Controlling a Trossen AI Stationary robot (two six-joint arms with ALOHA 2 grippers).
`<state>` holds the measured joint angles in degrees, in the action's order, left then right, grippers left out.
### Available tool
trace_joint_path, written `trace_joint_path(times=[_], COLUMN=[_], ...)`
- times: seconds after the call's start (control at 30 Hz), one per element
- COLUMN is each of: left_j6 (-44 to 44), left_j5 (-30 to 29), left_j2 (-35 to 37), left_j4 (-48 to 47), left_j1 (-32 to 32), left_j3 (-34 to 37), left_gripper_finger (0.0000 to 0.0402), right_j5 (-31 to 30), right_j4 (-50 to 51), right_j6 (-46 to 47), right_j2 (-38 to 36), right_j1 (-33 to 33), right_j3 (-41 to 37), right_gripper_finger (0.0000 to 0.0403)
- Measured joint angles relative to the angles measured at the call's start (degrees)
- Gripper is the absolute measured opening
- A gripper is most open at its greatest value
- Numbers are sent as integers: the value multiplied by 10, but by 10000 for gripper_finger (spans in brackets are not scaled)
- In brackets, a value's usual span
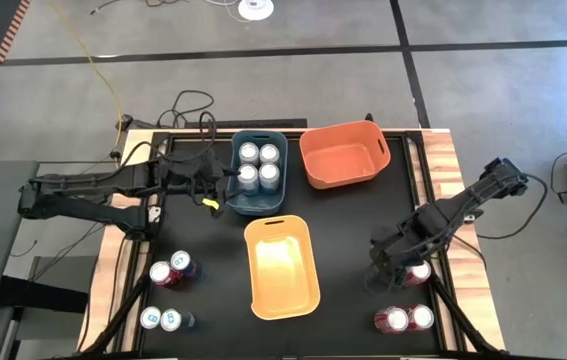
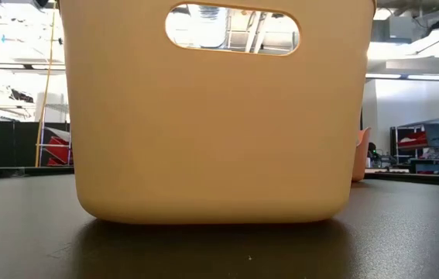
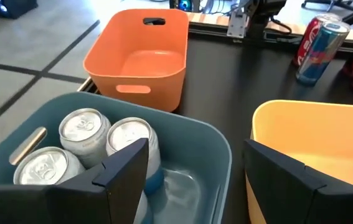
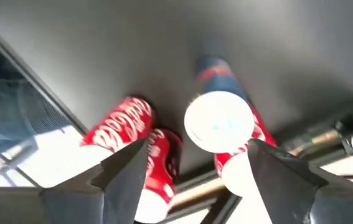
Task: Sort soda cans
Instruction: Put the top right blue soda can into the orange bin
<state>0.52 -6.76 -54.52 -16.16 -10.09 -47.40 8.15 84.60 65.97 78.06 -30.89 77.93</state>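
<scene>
Right hand point(image 1: 391, 268) positioned over cans at the desk's right edge, fingers spread, nothing gripped; left hand point(image 1: 225, 188) held open at the blue bin.

Desk point(image 1: 343, 250) inventory, seen from above: four silver-topped cans point(image 1: 260, 165) are stood inside the blue bin point(image 1: 258, 205); the orange bin point(image 1: 343, 155) and yellow bin point(image 1: 281, 265) are shown without cans. In the right wrist view a blue can point(image 4: 220, 118) is seen upright between the spread fingers point(image 4: 126, 174), with red cans point(image 4: 123, 121) just beside it. Two more red cans point(image 1: 403, 318) are placed near the right front corner. At the left front, one red and one blue can point(image 1: 171, 270) are paired, and two light cans point(image 1: 160, 319) are set nearer the edge.
</scene>
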Motion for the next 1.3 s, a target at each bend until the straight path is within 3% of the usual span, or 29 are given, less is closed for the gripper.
trace_joint_path(times=[0.17,0.43,0.67,0.87,1.3], left_j6=[19,32,33,34,45], left_j5=[0,0,0,1,1], left_j2=[0,0,0,-3,-57], left_j4=[-11,-15,-15,-5,6], left_j1=[0,0,0,1,1], left_j3=[0,0,1,10,10], left_gripper_finger=[253,253,253,253,253], right_j5=[-8,-83,-79,-79,-81], right_j4=[-27,-15,-15,-94,-88], right_j6=[-17,-12,5,20,32], right_j2=[0,0,0,0,2], right_j1=[0,-4,-31,-56,-63], right_j3=[-5,-5,-54,-87,-119], right_gripper_finger=[296,296,296,296,321])
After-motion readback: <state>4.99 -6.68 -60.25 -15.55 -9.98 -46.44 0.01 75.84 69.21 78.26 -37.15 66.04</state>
